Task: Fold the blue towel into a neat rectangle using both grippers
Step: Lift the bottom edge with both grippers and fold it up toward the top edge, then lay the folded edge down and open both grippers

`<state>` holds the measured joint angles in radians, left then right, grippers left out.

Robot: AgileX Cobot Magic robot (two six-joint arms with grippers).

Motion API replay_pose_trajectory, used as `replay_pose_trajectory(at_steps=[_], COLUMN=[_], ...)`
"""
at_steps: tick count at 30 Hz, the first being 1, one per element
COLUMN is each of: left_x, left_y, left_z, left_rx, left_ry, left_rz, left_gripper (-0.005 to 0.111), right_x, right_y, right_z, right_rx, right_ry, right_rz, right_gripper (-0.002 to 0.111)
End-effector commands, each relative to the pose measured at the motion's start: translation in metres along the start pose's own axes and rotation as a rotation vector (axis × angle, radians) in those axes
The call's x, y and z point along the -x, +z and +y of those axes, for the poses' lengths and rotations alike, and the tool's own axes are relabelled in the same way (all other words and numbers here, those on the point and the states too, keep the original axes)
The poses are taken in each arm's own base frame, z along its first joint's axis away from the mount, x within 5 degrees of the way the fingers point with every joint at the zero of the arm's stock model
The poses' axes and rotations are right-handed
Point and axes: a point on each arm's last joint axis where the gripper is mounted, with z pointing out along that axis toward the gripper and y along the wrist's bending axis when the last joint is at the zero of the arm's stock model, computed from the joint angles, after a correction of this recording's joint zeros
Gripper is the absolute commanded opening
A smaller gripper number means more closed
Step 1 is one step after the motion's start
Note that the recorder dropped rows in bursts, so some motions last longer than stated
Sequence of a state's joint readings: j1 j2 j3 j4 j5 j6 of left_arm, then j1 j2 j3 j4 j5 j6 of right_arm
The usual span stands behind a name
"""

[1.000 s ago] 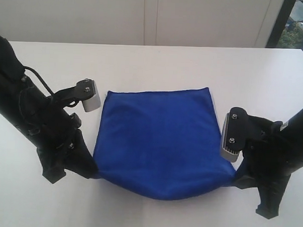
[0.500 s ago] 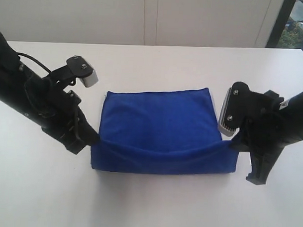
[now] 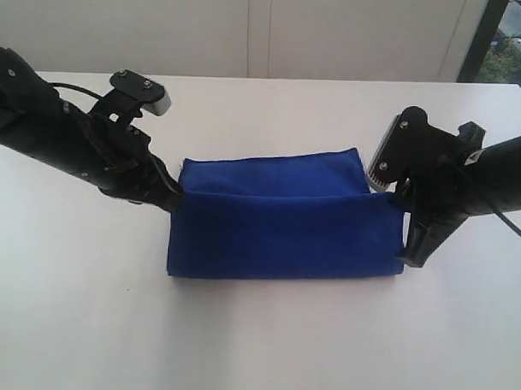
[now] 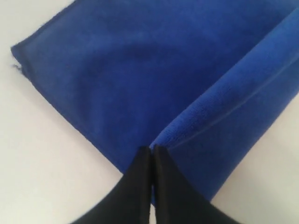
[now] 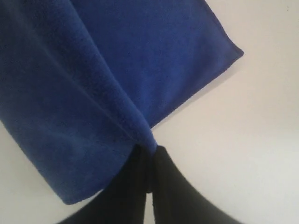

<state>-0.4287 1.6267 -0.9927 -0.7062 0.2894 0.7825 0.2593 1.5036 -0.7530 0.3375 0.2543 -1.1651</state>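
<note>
White and smooth, the matte tabletop (image 3: 255, 349) is bearing the deep royal-blue plush cloth towel (image 3: 285, 239) at its middle, where the near half is lying doubled over the far half, leaving a strip of lower layer showing. The left gripper (image 4: 152, 150) and right gripper (image 5: 150, 148) are each pinching a corner of the fleecy upper hem — jaws pressed together — so letting go, squaring the edges and probably another fold are remaining.

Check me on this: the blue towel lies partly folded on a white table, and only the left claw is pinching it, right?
Not only the left: the right wrist view shows the right gripper shut on an edge of the blue towel too, like the left gripper. The rest holds.
</note>
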Motion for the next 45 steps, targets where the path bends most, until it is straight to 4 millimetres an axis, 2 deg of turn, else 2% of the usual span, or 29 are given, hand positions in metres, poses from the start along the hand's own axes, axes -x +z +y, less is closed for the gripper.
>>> replay_pose_trajectory(at_steps=[1, 6, 12, 14, 17, 19, 27, 29, 30, 33, 36, 38, 40, 43, 45], left_x=[0.024, 0.033, 0.033, 0.032, 0.035, 0.036, 0.038, 0.038, 0.038, 0.038, 0.038, 0.039, 0.039, 0.04, 0.042], left_y=[0.0, 0.011, 0.03, 0.041, 0.051, 0.065, 0.085, 0.085, 0.085, 0.085, 0.085, 0.085, 0.085, 0.084, 0.079], left_z=[0.005, 0.015, 0.036, 0.044, 0.05, 0.057, 0.064, 0.064, 0.064, 0.064, 0.064, 0.064, 0.064, 0.064, 0.062], left_rx=[0.011, 0.065, 0.227, 0.273, 0.293, 0.307, 0.3, 0.3, 0.3, 0.3, 0.3, 0.303, 0.306, 0.303, 0.293], left_ry=[-0.033, -0.06, -0.079, -0.076, -0.074, -0.077, -0.079, -0.079, -0.079, -0.079, -0.079, -0.079, -0.079, -0.078, -0.076], left_rz=[-0.067, -0.102, -0.17, -0.177, -0.182, -0.176, -0.159, -0.159, -0.159, -0.159, -0.159, -0.162, -0.164, -0.166, -0.17], left_gripper=[0.0, 0.0, 0.0, 0.0, 0.0, 0.0, 0.0, 0.0, 0.0, 0.01, 0.034, 0.047, 0.054, 0.055, 0.055], right_x=[0.014, 0.025, 0.036, 0.038, 0.038, 0.038, 0.035, 0.034, 0.034, 0.033, 0.034, 0.035, 0.037, 0.041, 0.045], right_y=[0.007, 0.023, 0.057, 0.073, 0.086, 0.098, 0.109, 0.11, 0.111, 0.112, 0.112, 0.111, 0.109, 0.1, 0.089], right_z=[-0.018, -0.033, -0.053, -0.058, -0.061, -0.062, -0.063, -0.062, -0.062, -0.062, -0.064, -0.067, -0.071, -0.076, -0.078], right_rx=[-0.055, -0.076, -0.122, -0.134, -0.141, -0.14, -0.176, -0.173, -0.176, -0.176, -0.199, -0.231, -0.27, -0.289, -0.27], right_ry=[0.021, 0.029, 0.05, 0.051, 0.052, 0.053, 0.054, 0.054, 0.054, 0.054, 0.054, 0.082, 0.161, 0.298, 0.422], right_rz=[-0.035, -0.047, -0.061, -0.059, -0.056, -0.05, -0.054, -0.051, -0.052, -0.05, -0.061, -0.078, -0.105, -0.141, -0.166], right_gripper=[0.003, 0.003, 0.003, 0.003, 0.003, 0.003, 0.004, 0.007, 0.012, 0.031, 0.048, 0.049, 0.049, 0.048, 0.042])
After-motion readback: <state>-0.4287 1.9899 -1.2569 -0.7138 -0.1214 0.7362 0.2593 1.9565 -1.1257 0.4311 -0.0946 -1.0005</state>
